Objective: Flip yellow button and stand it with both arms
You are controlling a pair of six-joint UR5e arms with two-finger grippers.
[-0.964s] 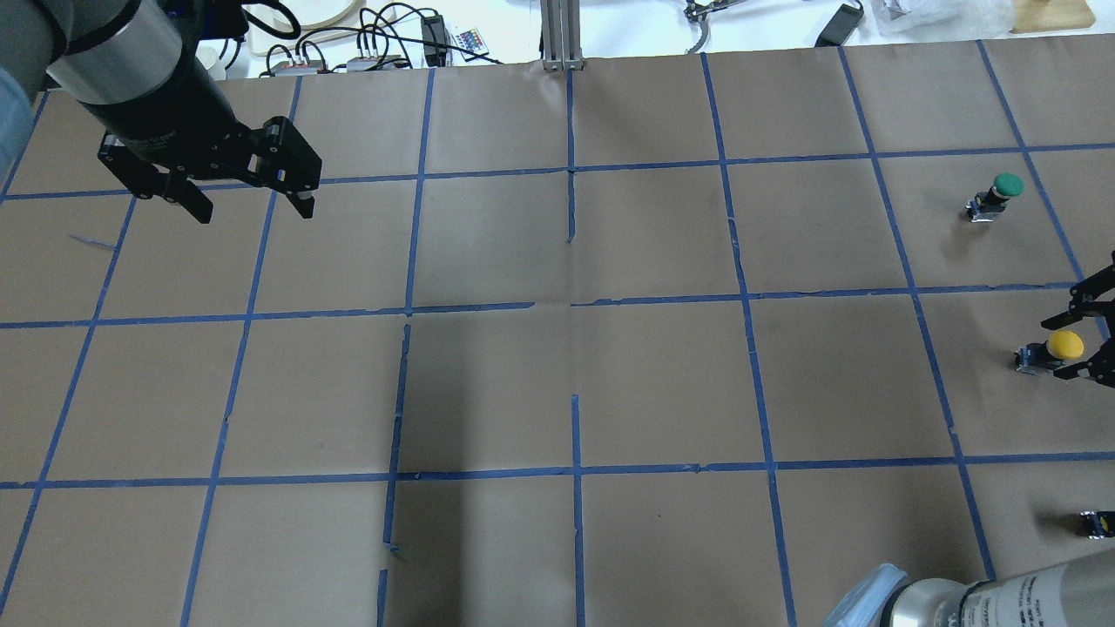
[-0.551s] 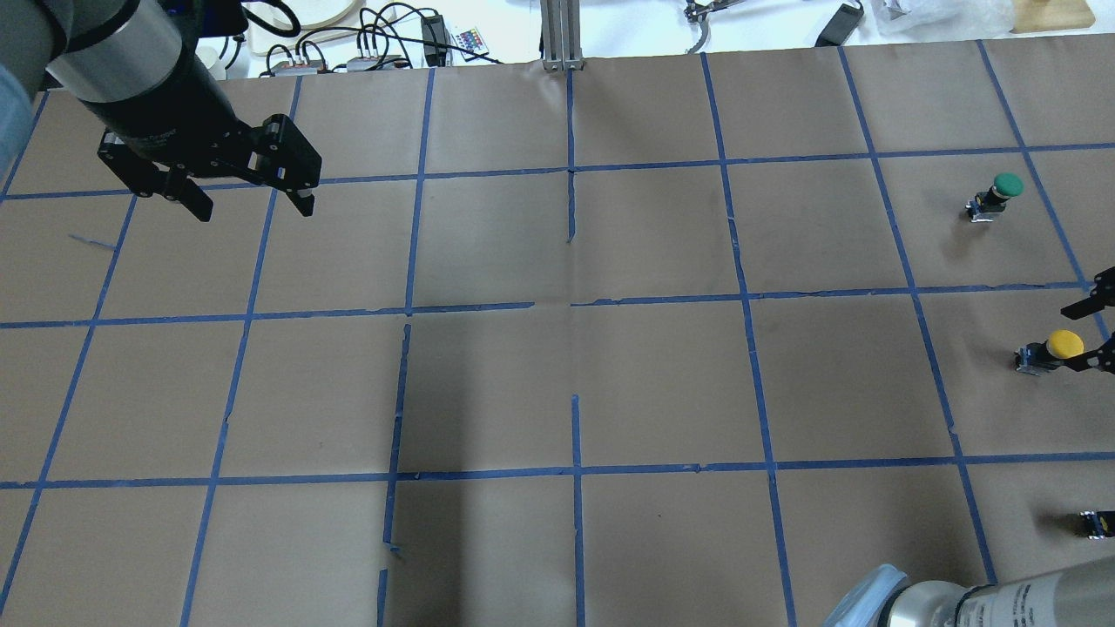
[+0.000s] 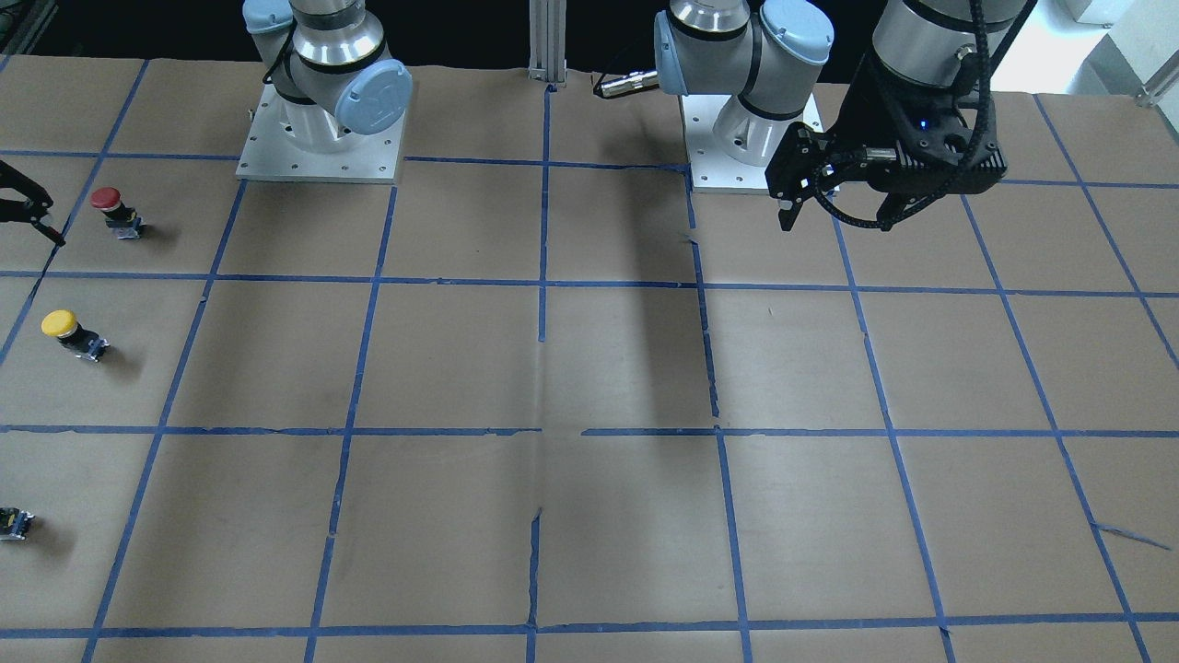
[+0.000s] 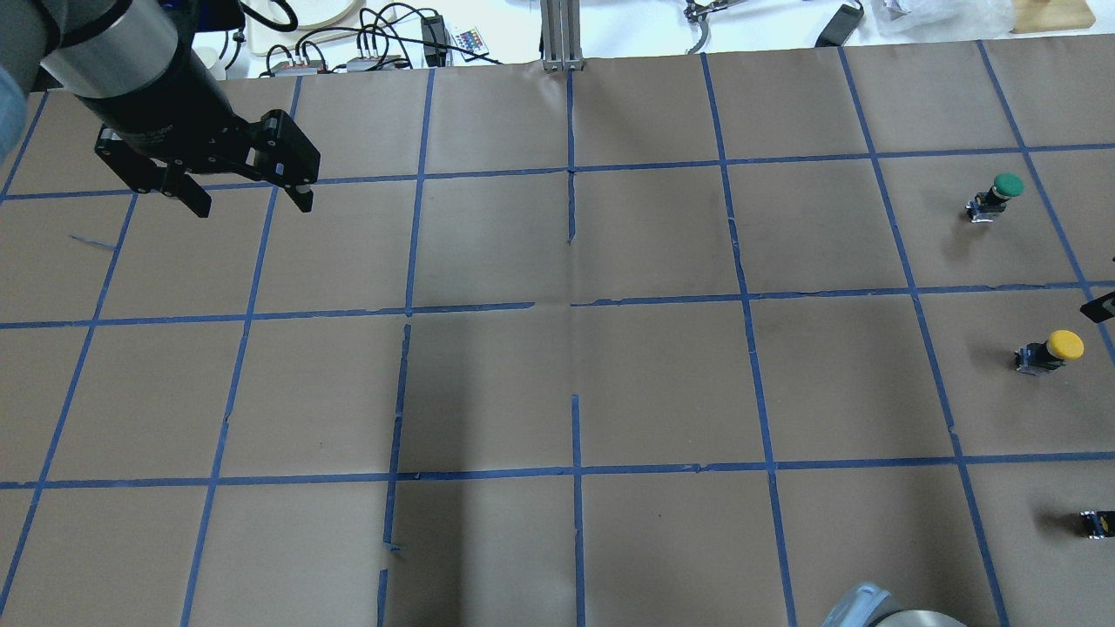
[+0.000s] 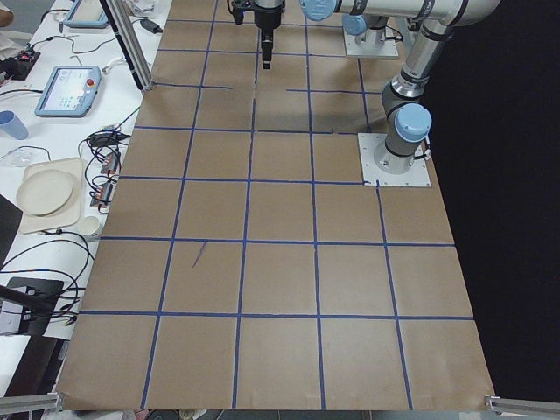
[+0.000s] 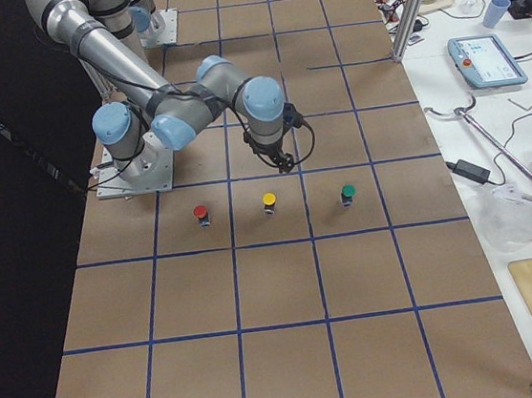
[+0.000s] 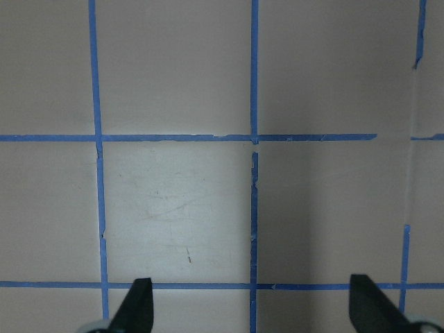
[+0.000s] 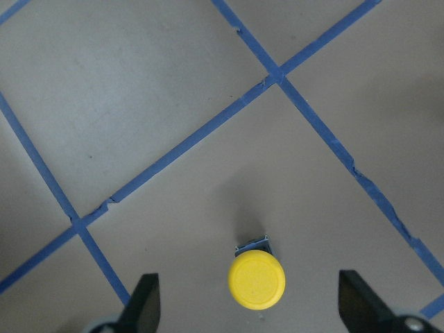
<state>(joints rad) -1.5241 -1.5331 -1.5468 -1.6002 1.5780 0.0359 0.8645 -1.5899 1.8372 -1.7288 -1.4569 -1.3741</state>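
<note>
Back from the yellow button (image 4: 1050,350) has come the right gripper (image 3: 54,225): a second ago its fingers stood on either side of the cap, and now only a black sliver of it shows at the right edge of the overhead view, apart from the button. The left gripper (image 4: 251,207) has barely stirred and hangs above the far left squares of the table (image 4: 653,383), well apart from everything else.

The yellow button stands free on its black-and-grey body, cap up, inside one taped square of the brown paper near the table's right-hand end. From the right wrist camera it is seen from straight above (the round cap hides nearly all of the body), low in the picture and between the two fingers, neither of which touches it. The right gripper is spread wide and holds nothing; in the right side view it hangs above the paper, just beside the button and clear of it.

The left gripper is also spread wide with nothing between its fingers; its wrist camera looks down on bare paper and blue tape lines only.

A red button (image 3: 112,206) stands in the square next to the yellow one on the robot's side, and a green button (image 4: 998,195) in the square on the far side. In the right side view the three stand in a row, each upright in its own square, the yellow in the middle
</note>
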